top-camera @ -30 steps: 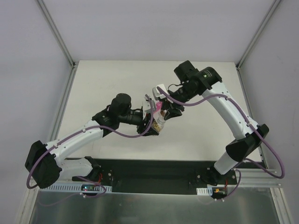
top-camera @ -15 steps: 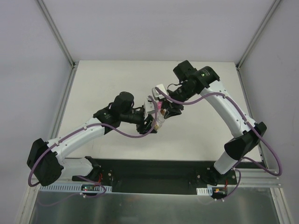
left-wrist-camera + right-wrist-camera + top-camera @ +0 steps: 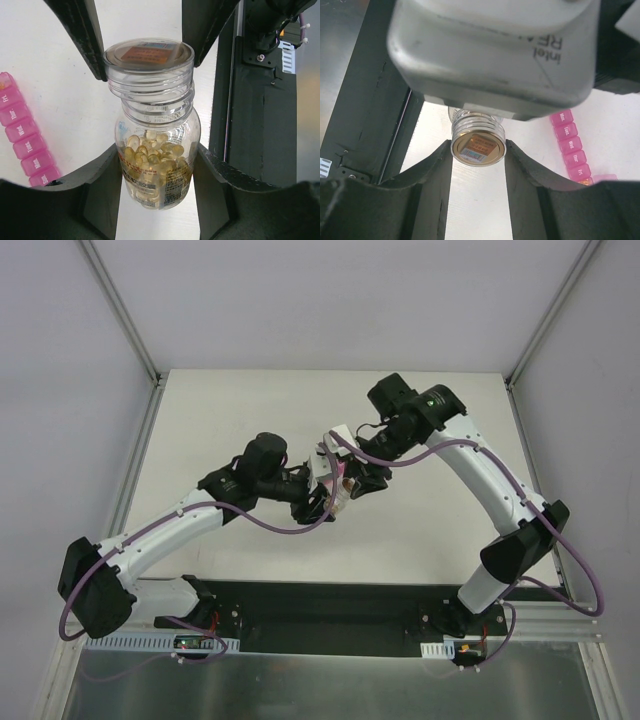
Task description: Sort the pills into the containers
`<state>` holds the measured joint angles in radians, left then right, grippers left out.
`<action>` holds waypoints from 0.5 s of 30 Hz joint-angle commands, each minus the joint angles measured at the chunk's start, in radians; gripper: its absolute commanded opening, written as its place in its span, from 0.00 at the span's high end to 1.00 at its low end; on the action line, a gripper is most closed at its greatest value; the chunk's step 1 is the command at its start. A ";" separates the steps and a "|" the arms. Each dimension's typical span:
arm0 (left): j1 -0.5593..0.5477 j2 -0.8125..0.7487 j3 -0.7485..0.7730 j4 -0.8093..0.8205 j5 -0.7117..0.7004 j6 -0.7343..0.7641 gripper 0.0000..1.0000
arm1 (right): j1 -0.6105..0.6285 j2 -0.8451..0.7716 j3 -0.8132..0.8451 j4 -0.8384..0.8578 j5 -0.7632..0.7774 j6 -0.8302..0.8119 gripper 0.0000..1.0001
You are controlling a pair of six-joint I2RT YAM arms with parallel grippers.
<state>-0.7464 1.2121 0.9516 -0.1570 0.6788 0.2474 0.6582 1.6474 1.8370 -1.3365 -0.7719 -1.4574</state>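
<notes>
We saw the clear bottle (image 3: 152, 125), pills (image 3: 155, 152) inside, clamped at its body between the left gripper's (image 3: 157, 170) jaws. The right gripper (image 3: 477, 150) narrowly pinched its lid, with the pink containers (image 3: 22, 135) just beside.

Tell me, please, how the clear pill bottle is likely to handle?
The bottle looks like smooth, rigid plastic, so probably stiff but slippery. It is only partly filled with pills, so likely light. Being round, it may roll if laid down.

Left pincer (image 3: 158, 172) clamps the clear bottle (image 3: 152, 107) holding amber pills (image 3: 155, 156).
</notes>
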 commanded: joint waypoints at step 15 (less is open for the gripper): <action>0.001 -0.002 0.070 0.008 0.074 -0.053 0.88 | 0.072 -0.011 0.008 -0.319 -0.029 -0.029 0.76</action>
<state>-0.7448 1.2121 0.9676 -0.1745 0.7002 0.2276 0.6861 1.6524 1.8370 -1.3388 -0.7731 -1.4475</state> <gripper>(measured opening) 0.488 0.445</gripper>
